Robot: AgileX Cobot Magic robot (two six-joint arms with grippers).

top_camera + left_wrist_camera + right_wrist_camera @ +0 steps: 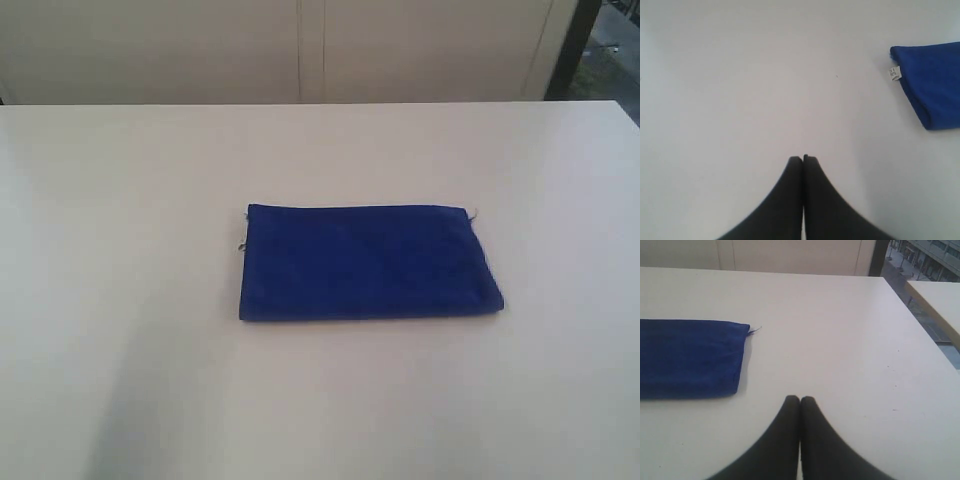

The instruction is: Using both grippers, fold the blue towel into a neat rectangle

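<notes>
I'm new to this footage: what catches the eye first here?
The deep royal-blue soft cloth towel lies folded into a flat rectangle in the middle of the plain white table. The black left gripper and black right gripper, both shut, are apart from it, holding nothing.

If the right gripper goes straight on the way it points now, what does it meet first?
Nothing close, as far as I can tell: the shut black right gripper points over bare white tabletop toward its far edge. The folded royal-blue cloth towel lies off to one side of that line.
</notes>
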